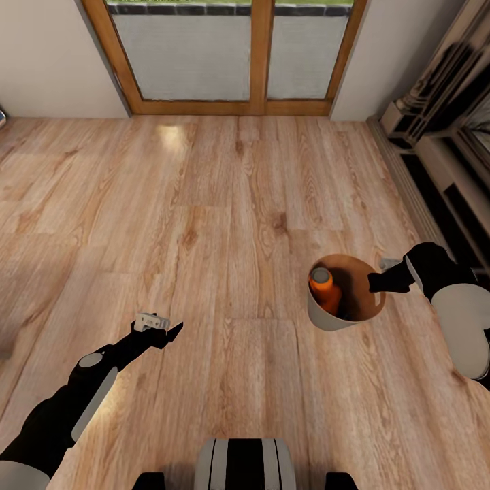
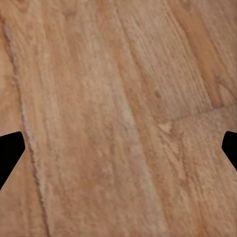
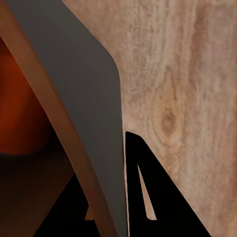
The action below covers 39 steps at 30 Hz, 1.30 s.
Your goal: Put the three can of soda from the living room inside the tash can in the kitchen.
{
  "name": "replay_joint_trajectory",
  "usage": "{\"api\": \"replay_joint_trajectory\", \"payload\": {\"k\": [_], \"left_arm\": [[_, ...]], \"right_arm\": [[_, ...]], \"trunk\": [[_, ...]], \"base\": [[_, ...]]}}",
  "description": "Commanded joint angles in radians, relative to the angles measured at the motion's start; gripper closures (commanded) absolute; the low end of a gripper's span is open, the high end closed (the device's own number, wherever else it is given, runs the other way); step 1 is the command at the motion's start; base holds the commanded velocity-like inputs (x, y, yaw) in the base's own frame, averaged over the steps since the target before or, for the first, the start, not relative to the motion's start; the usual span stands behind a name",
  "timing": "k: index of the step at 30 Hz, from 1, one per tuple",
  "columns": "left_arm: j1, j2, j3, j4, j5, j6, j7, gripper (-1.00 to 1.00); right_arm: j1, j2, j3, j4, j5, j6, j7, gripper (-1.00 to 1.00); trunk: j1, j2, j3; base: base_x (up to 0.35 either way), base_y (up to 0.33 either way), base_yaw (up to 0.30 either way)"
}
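The right gripper [image 1: 378, 280] is clamped on the rim of the trash can [image 1: 325, 318], apparently to carry it, with an orange soda can [image 1: 325, 286] leaning inside opposite that grip, while the left gripper [image 1: 162, 331] hangs empty, fingers spread, well away from the bin.

The tash can [image 1: 344, 320] is over the floor [image 1: 224, 204] at the right, with a can of soda [image 1: 324, 288] inside against its left wall. The right gripper [image 1: 373, 282] clamps its right rim. Glass doors [image 1: 238, 54] lie ahead, with the left gripper [image 1: 170, 333] well left of the bucket.
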Motion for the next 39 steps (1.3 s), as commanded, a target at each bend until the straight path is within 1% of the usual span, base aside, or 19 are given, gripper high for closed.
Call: {"api": "replay_joint_trajectory", "payload": {"k": [1,13,18,20,27,39], "left_arm": [[0.000,0.000,0.000,0.000,0.000,0.000,0.000,-1.00],[0.000,-0.002,0.000,0.000,-0.001,0.005,0.002,-1.00],[0.000,-0.003,0.000,0.000,0.000,0.001,0.000,-1.00],[0.000,-0.003,0.000,-0.001,0.000,0.000,0.000,-1.00],[0.000,-0.003,-0.001,0.001,-0.001,0.000,0.004,-1.00],[0.000,-0.003,-0.001,0.000,-0.001,-0.002,0.006,-1.00]], "right_arm": [[-0.001,0.000,-0.002,0.000,-0.016,0.005,0.006,1.00],[0.000,0.001,-0.001,0.001,-0.016,0.005,0.006,1.00],[0.001,0.001,-0.001,0.002,-0.016,0.006,0.006,1.00],[0.001,0.002,-0.001,0.002,-0.016,0.006,0.005,1.00],[0.000,0.003,-0.001,0.000,-0.016,0.006,0.005,1.00],[0.000,0.003,-0.001,0.001,-0.015,0.006,0.003,1.00]], "trunk": [[0.004,-0.007,-0.003],[0.050,-0.091,-0.041],[0.050,-0.091,-0.041],[0.057,-0.105,-0.047],[0.060,-0.106,-0.074],[0.060,-0.106,-0.074]], "base": [[0.000,0.000,0.000],[0.000,0.000,0.000],[0.000,0.000,0.000],[0.000,0.000,0.000],[0.000,0.000,0.000],[0.000,0.000,0.000]]}}
